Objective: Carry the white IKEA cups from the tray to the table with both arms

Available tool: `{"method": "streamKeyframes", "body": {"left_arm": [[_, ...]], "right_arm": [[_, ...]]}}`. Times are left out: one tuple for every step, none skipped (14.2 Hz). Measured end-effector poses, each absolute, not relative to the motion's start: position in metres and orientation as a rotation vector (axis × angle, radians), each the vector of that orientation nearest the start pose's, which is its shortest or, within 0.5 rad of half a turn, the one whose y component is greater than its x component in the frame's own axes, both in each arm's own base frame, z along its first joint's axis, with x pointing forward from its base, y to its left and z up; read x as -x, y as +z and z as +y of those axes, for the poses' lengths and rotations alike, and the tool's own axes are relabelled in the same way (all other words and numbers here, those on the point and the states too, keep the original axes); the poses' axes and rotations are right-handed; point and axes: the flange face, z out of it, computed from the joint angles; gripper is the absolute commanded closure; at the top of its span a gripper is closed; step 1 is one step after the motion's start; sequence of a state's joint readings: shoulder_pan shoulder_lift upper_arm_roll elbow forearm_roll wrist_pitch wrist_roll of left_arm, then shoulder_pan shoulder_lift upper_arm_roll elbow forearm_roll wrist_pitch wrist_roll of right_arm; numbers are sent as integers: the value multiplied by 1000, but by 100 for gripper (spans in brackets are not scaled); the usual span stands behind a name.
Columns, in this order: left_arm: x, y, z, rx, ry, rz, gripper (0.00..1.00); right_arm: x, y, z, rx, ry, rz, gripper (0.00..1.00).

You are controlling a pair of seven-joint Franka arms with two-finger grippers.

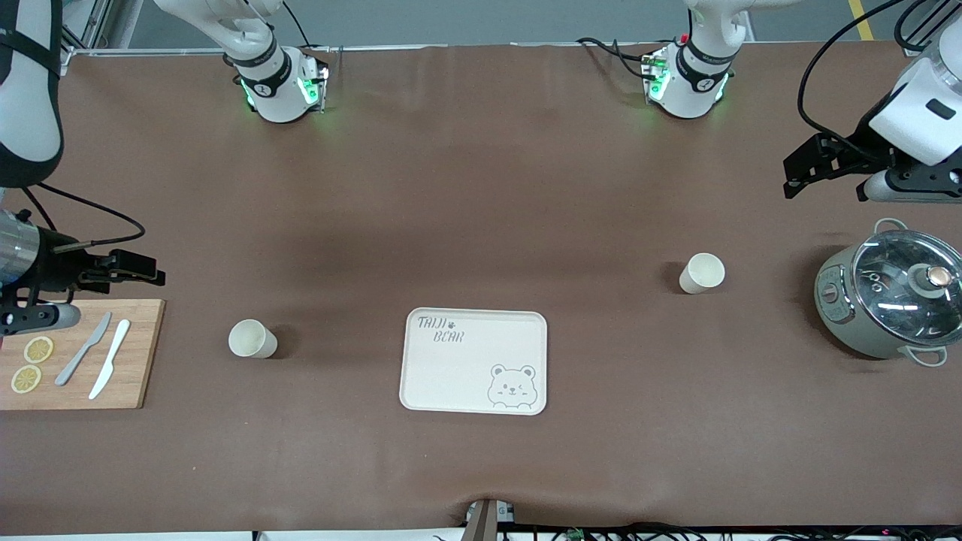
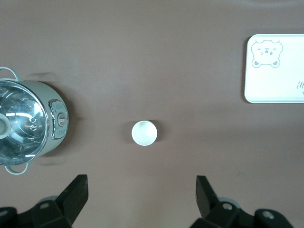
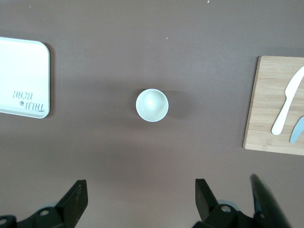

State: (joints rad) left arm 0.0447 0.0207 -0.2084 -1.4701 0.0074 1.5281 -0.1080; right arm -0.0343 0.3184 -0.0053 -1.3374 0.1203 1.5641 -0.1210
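**Two cups on the brown table, both grippers held high and open**

Two small cream-white cups, plain, handleless and tapered with round rims, stand upright and empty on the brown table cover. One cup [image 1: 252, 339] stands toward the right arm's end of the table, between the wooden cutting board [image 1: 135, 353] and the bear tray [image 1: 473, 361], apart from both. The other cup [image 1: 702, 273] stands toward the left arm's end, between the tray and the lidded pot [image 1: 887, 300], and lies farther from the front camera than the first cup. The tray is cream, rectangular with rounded corners, printed with a bear face and the words "TAIJI BEAR"; nothing lies on it.

The right gripper [image 1: 143, 269] hangs in the air over bare table beside the cutting board, its fingers pointing nearly straight down. In the right wrist view its black fingers [image 3: 76, 199] stand wide apart with nothing between them, and the cup [image 3: 152, 105] shows on the table below.

The left gripper [image 1: 800, 169] hangs over bare table beside the pot, also pointing straight down. Its fingers [image 2: 76, 194] are likewise spread wide and hold nothing; the other cup [image 2: 144, 133] sits below.

On the cutting board lie a grey knife [image 1: 83, 349], a white knife [image 1: 110, 359] and two lemon slices [image 1: 31, 364].
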Motion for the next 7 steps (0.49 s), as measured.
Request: {"method": "streamKeyframes", "body": {"left_arm": [[-550,657,-89,3142,-59,87,0],[-550,657,-89,3142,-59,87,0],[-550,657,-89,3142,-59,87,0],[-550,657,-88,3142,-60,86,0],[-550,657,-88,3142,-60,86,0],[-550,657,-88,3142,-60,86,0],[-550,657,-88,3142,-60,85,0]], "right_arm": [[-642,550,-11,3011,134,-93,0],[-640,557,-9,3013,138,-62,0],[-638,562,-6,3014,136,-33,0],[-637,566,-4,3014,132,-20,0],[-636,569,0,3014,126,-17,0],[-636,571,5,3014,122,-19,0],[-636,572,8,3015,121,-7,0]]}}
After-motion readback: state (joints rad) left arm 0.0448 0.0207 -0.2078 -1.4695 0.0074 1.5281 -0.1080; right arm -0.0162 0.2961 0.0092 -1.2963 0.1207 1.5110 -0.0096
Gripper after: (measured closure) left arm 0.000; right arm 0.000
